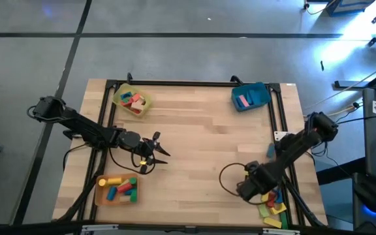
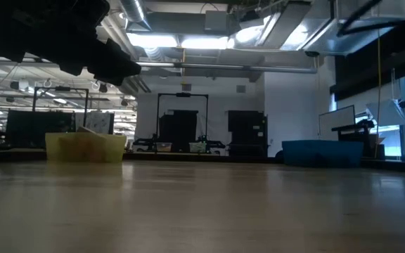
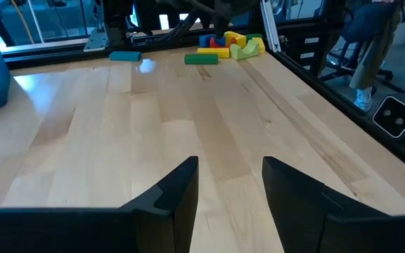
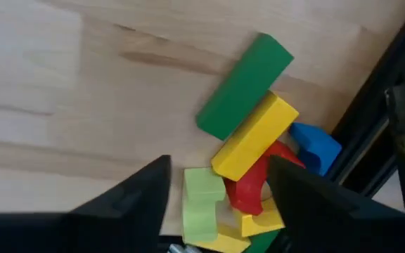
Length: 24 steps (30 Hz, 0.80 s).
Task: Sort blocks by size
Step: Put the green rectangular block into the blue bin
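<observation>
The right gripper (image 4: 216, 184) hangs with fingers apart over the blocks (image 4: 248, 158) heaped at the table's (image 1: 201, 137) near right corner, against the frame rail (image 4: 371, 119). The left gripper (image 3: 229, 184), fingers parted and empty, waits mid-left. Yellow (image 1: 131, 100), blue (image 1: 250, 96) and orange (image 1: 117, 189) trays hold more blocks.

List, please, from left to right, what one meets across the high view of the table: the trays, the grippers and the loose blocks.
Orange tray → yellow tray → left gripper, empty above the bare wood → blue tray → right gripper over the loose blocks at the table's right edge.
</observation>
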Available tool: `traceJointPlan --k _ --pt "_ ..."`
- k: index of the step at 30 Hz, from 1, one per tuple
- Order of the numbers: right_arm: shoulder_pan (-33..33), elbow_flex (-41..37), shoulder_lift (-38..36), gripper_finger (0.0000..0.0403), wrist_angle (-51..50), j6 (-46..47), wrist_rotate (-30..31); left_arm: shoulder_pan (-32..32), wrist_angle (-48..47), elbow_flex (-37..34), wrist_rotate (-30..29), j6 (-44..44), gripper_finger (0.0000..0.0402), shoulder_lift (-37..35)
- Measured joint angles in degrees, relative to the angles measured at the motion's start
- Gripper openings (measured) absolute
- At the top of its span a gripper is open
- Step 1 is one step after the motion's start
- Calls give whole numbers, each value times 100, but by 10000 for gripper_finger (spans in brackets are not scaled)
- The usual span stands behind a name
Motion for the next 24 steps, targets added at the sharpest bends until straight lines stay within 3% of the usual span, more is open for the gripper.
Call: traceJointPlan --k 4,8,24 --pt "111 0 196 277 2 401 -12 0 0 -2 0 -3 143 0" --pt "182 0 393 293 3 853 143 0 0 -2 0 -3 143 0" --pt "197 -1086 495 253 1372 1481 358 0 -7 -2 0 17 143 0"
